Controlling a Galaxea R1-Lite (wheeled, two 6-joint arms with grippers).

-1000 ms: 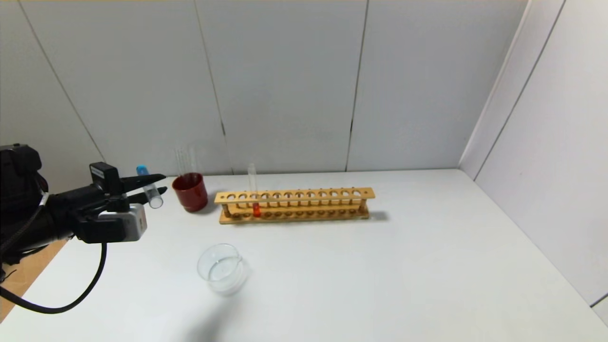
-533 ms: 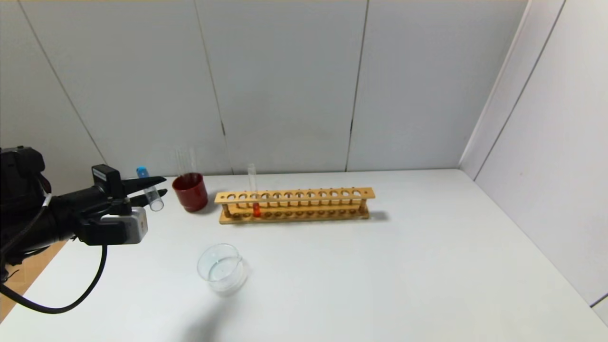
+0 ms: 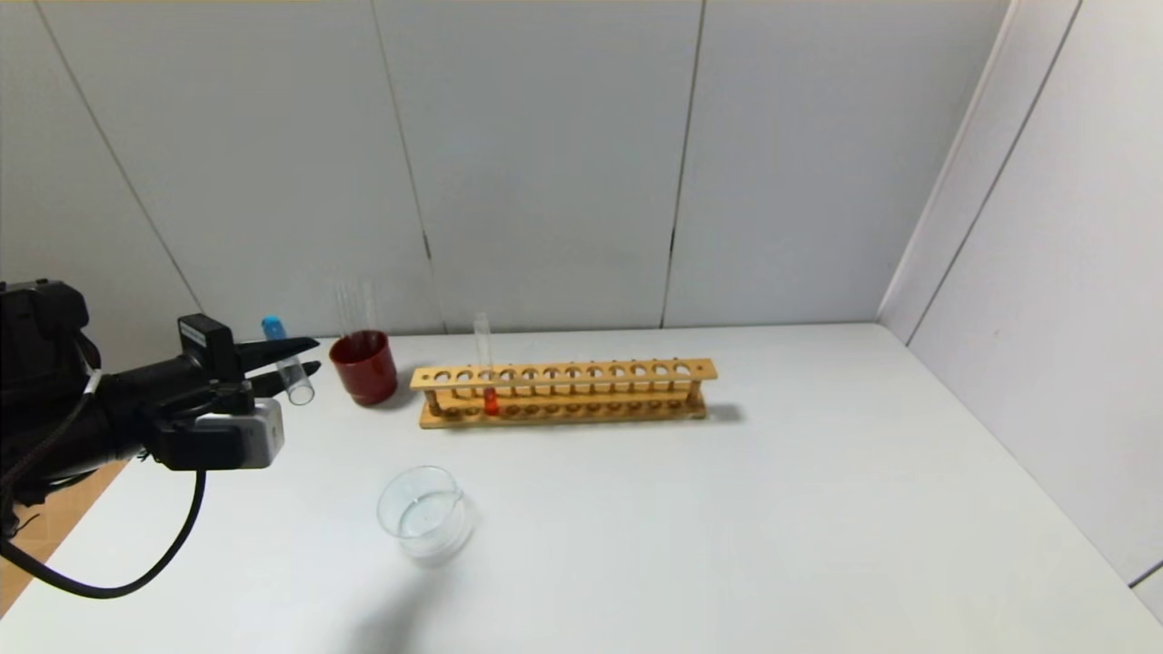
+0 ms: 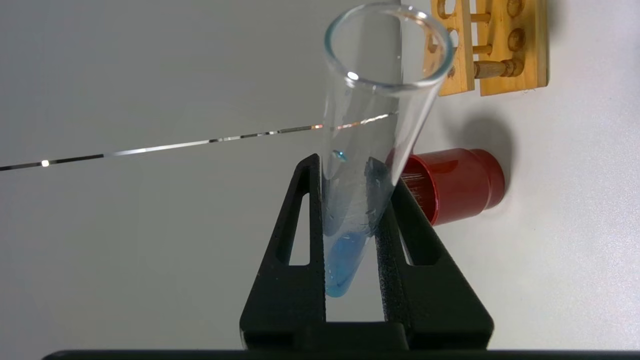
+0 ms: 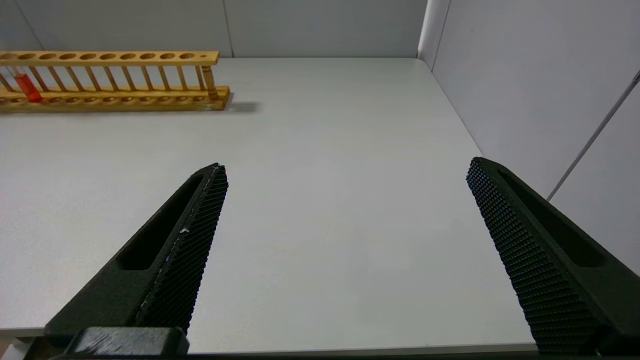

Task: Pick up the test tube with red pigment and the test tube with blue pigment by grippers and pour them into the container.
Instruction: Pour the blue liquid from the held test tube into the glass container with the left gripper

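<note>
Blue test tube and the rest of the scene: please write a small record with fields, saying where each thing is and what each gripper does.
left gripper: shut on the test tube with blue pigment, held tilted above the table's left side
right gripper: open, holding nothing, over bare table
test tube with red pigment: upright in the wooden rack, near its left end
container: on the table in front of the rack, apart from both grippers
red cup: left of the rack
</note>
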